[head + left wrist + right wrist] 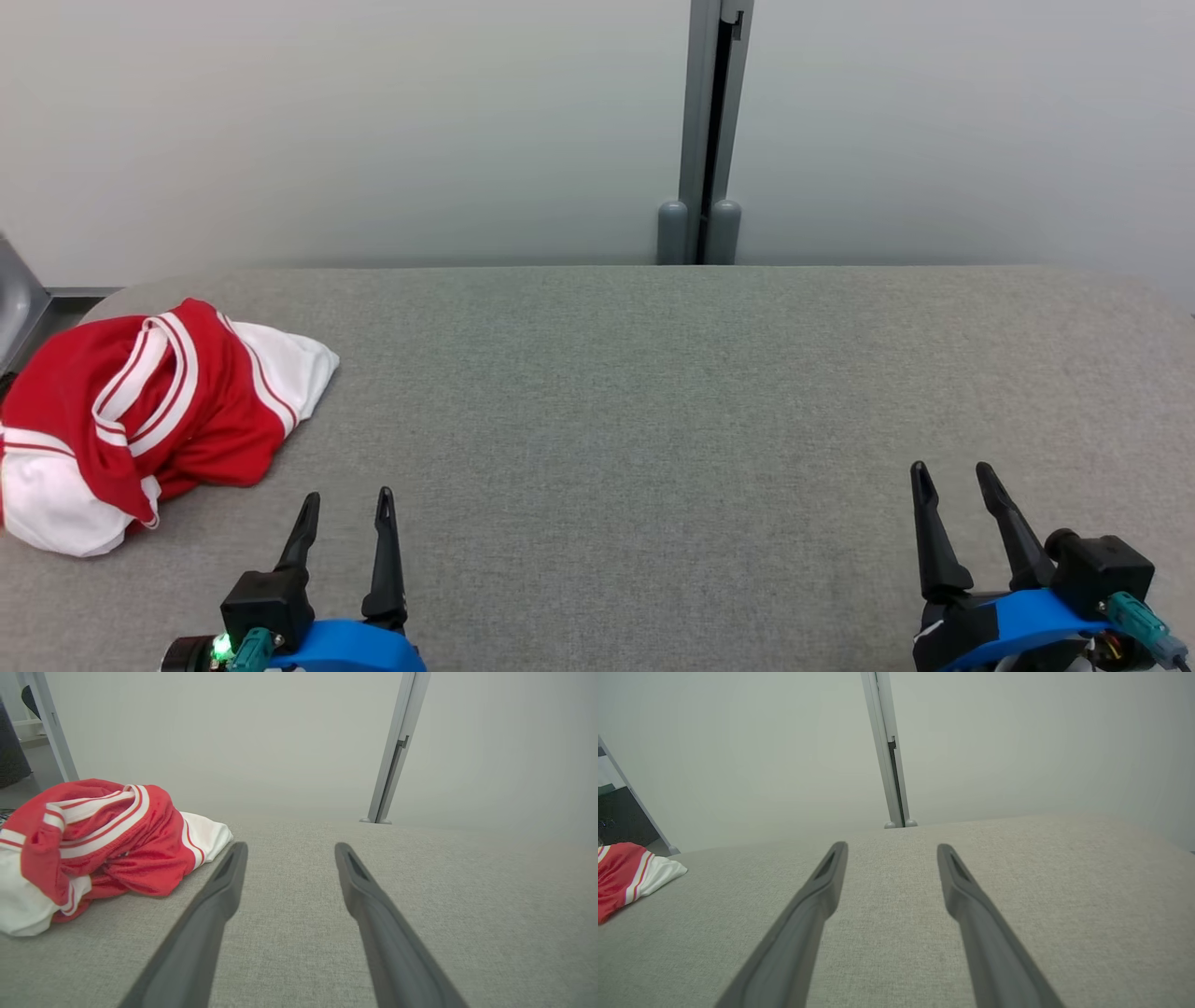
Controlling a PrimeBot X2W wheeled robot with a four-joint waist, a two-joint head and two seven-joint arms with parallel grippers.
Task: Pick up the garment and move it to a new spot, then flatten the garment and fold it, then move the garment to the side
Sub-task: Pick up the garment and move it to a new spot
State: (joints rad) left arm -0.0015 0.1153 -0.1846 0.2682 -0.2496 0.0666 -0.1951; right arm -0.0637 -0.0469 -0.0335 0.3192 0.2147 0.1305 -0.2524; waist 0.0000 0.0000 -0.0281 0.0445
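Note:
A crumpled red and white garment [140,420] with white stripes lies bunched at the left end of the grey fabric table [653,401]. My left gripper [347,502] stands open near the front edge, just right of the garment and apart from it. In the left wrist view the garment [93,844] sits left of the open left gripper [290,848]. My right gripper [954,474] is open at the front right, far from the garment. In the right wrist view the open right gripper [892,848] hangs over bare table, with the garment [630,877] at the far left edge.
A pale wall runs behind the table, with a grey upright post [711,131] at its middle. A grey metal frame [19,299] stands past the table's left end. The table's far corners are rounded.

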